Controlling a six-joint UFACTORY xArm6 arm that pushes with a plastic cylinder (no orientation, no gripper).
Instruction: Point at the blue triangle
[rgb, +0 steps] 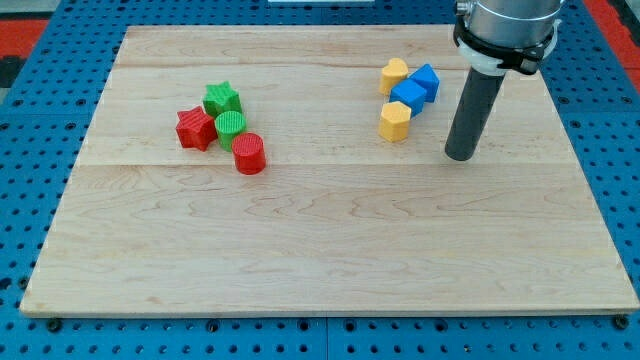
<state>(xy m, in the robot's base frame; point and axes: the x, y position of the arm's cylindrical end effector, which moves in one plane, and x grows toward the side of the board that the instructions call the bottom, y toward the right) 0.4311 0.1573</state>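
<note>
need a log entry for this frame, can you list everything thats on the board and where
red star block: 1, red, view's left, leftmost of the left cluster
green star block: 1, green, at the top of the left cluster
green round block: 1, green, between the red star and the red cylinder
red cylinder block: 1, red, at the bottom right of the left cluster
yellow blocks: 2, yellow, right cluster, one at its top, one at its bottom
blue blocks: 2, blue, right cluster, one in the middle, one up and right of it; the upper right one is the triangle
wooden board: 1, light wood, fills the view
blue pegboard: 1, blue, around the board
my tip: 1, dark rod, right of the right cluster, apart from the blocks
</note>
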